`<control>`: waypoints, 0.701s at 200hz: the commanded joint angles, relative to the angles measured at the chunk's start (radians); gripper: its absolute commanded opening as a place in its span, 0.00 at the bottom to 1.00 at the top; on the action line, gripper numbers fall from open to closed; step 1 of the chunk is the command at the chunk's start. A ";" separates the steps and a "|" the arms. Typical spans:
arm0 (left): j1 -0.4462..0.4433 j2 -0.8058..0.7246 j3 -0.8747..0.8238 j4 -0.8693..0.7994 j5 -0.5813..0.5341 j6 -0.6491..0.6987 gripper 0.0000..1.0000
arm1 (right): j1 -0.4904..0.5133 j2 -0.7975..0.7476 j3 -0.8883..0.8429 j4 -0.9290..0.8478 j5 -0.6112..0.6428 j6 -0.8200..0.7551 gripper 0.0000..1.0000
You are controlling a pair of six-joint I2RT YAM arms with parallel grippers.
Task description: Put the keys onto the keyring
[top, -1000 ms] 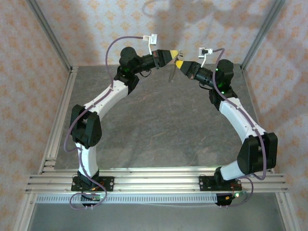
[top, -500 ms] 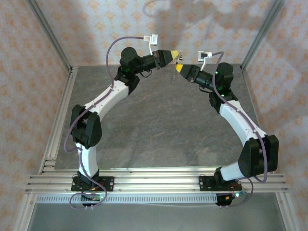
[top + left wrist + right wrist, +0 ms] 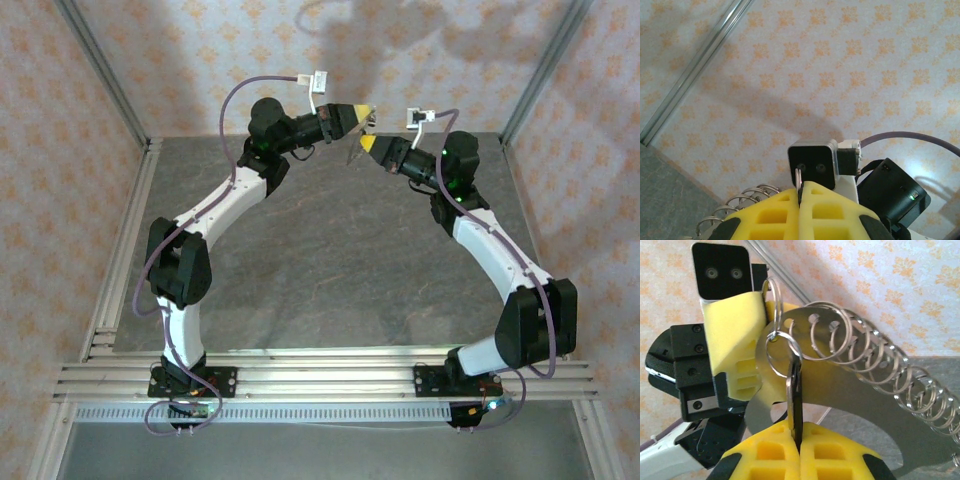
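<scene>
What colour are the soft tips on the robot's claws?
Bright yellow pads, clearest in the right wrist view.

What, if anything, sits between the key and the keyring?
Nothing visible. The key, pinched in the right gripper, has its head right against a small loop of the keyring, which the left gripper holds. Whether it is threaded I cannot tell.

Walls [image 3: 200, 60] on three sides, pale paper w/ orange flower print. Grey stone-look table top [image 3: 330, 260], matte. Alu. posts [image 3: 100, 70] at the back corners, alu. rails [image 3: 330, 370] across the near edge. Soft shadows [image 3: 430, 45] on the back wall; light prob. from overhead.
</scene>
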 commanded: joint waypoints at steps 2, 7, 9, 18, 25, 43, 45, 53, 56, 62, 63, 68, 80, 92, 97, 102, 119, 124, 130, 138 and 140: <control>0.007 -0.056 0.004 0.119 -0.034 -0.028 0.00 | -0.015 0.005 -0.029 -0.017 0.017 0.012 0.00; 0.007 -0.054 0.003 0.129 -0.037 -0.034 0.00 | -0.014 0.013 -0.029 -0.005 0.015 0.024 0.00; 0.007 -0.054 0.002 0.131 -0.037 -0.037 0.00 | -0.013 0.017 -0.029 -0.003 0.013 0.031 0.00; 0.006 -0.054 0.001 0.142 -0.040 -0.045 0.00 | -0.007 0.034 -0.031 0.025 0.003 0.057 0.00; 0.007 -0.052 -0.001 0.148 -0.042 -0.049 0.00 | -0.001 0.046 -0.029 0.042 -0.002 0.073 0.00; 0.005 -0.050 -0.002 0.152 -0.047 -0.053 0.00 | 0.037 0.064 -0.014 0.040 -0.008 0.072 0.00; 0.005 -0.050 -0.003 0.152 -0.047 -0.052 0.00 | 0.041 0.065 -0.012 0.038 -0.008 0.070 0.00; 0.005 -0.048 -0.004 0.152 -0.048 -0.053 0.00 | 0.057 0.068 -0.003 0.028 -0.010 0.063 0.00; 0.005 -0.048 -0.005 0.153 -0.048 -0.053 0.00 | 0.062 0.067 -0.001 0.027 -0.010 0.059 0.00; 0.005 -0.047 -0.005 0.152 -0.049 -0.052 0.00 | 0.069 0.066 0.003 0.019 -0.010 0.053 0.00; 0.005 -0.046 -0.006 0.152 -0.049 -0.052 0.00 | 0.070 0.066 0.003 0.019 -0.009 0.052 0.00; 0.005 -0.046 -0.005 0.150 -0.048 -0.050 0.00 | 0.074 0.065 0.004 0.014 -0.009 0.047 0.00; 0.005 -0.046 -0.004 0.146 -0.048 -0.050 0.00 | 0.073 0.057 0.001 0.002 -0.005 0.035 0.00; 0.005 -0.044 -0.005 0.145 -0.048 -0.050 0.00 | 0.072 0.050 0.002 -0.036 0.007 0.005 0.00; 0.006 -0.043 -0.005 0.145 -0.048 -0.050 0.00 | 0.072 0.048 0.001 -0.045 0.009 -0.002 0.00; 0.005 -0.044 -0.004 0.145 -0.048 -0.048 0.00 | 0.069 0.046 -0.001 -0.047 0.010 -0.002 0.00; 0.006 -0.045 -0.004 0.141 -0.048 -0.046 0.00 | 0.056 0.032 -0.017 -0.049 0.027 -0.001 0.00; 0.006 -0.045 -0.005 0.139 -0.048 -0.044 0.00 | 0.050 0.028 -0.023 -0.048 0.034 0.002 0.00; 0.005 -0.045 -0.004 0.138 -0.047 -0.041 0.00 | 0.042 0.020 -0.033 -0.042 0.040 0.006 0.00; 0.005 -0.046 -0.005 0.135 -0.046 -0.038 0.00 | 0.031 0.010 -0.043 -0.038 0.046 0.011 0.00; 0.005 -0.046 -0.005 0.134 -0.046 -0.038 0.00 | 0.029 0.008 -0.046 -0.038 0.047 0.012 0.00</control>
